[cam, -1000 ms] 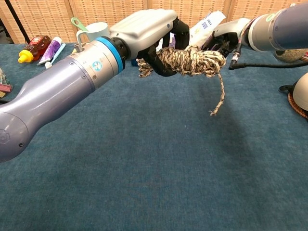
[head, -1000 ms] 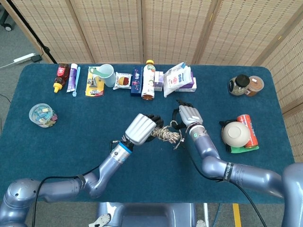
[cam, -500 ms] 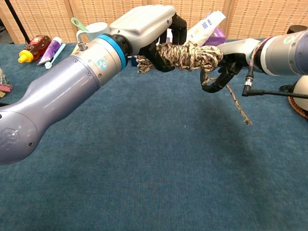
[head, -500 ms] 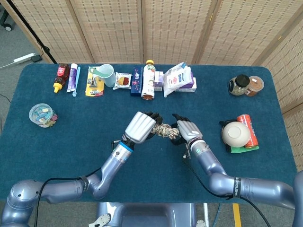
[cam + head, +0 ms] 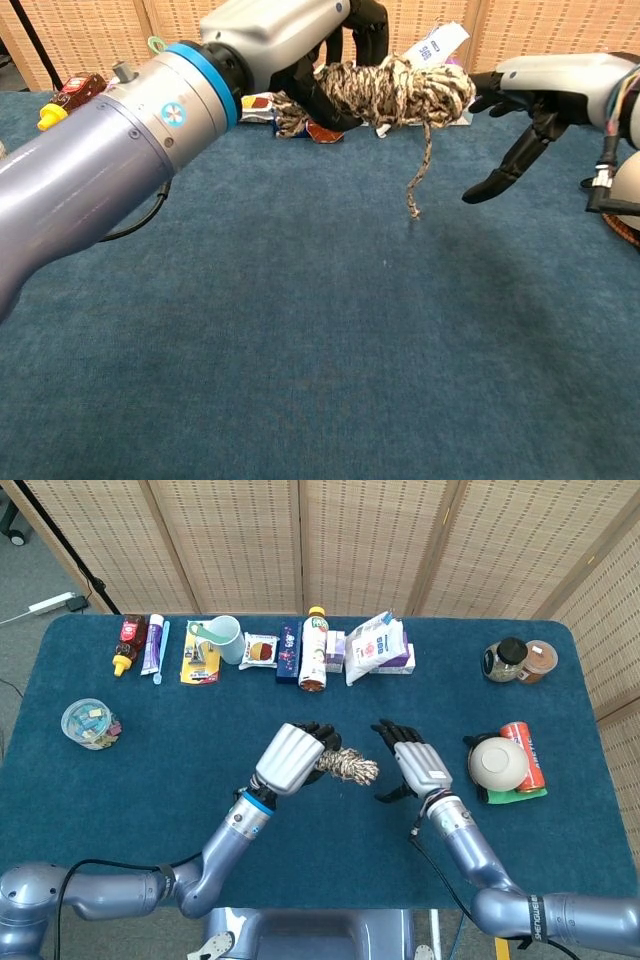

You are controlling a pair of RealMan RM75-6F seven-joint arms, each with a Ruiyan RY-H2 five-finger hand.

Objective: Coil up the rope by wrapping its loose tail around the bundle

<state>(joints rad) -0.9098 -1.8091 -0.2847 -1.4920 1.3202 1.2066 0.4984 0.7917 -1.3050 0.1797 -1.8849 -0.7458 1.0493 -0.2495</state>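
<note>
The rope bundle (image 5: pixel 351 767) is a beige and brown speckled coil, held above the blue table in my left hand (image 5: pixel 292 757). From the chest view the bundle (image 5: pixel 400 86) sticks out rightward from the left hand (image 5: pixel 290 30). Its short loose tail (image 5: pixel 420 172) hangs straight down, free of the table. My right hand (image 5: pixel 416 764) hovers just right of the bundle with fingers spread and holds nothing. In the chest view the right hand (image 5: pixel 541 96) is apart from the rope, with its fingers pointing left and down.
Along the table's back edge stand a ketchup bottle (image 5: pixel 126 645), a mug (image 5: pixel 222 639), a drink bottle (image 5: pixel 314 648) and tissue packs (image 5: pixel 378 646). Two jars (image 5: pixel 520 660) sit back right. A bowl (image 5: pixel 498 763) and can lie right, and a plastic tub (image 5: pixel 89 723) left.
My right hand let go of the tail and drew back to the right with its fingers open. The tail now hangs free. The left hand lifted the bundle slightly.
</note>
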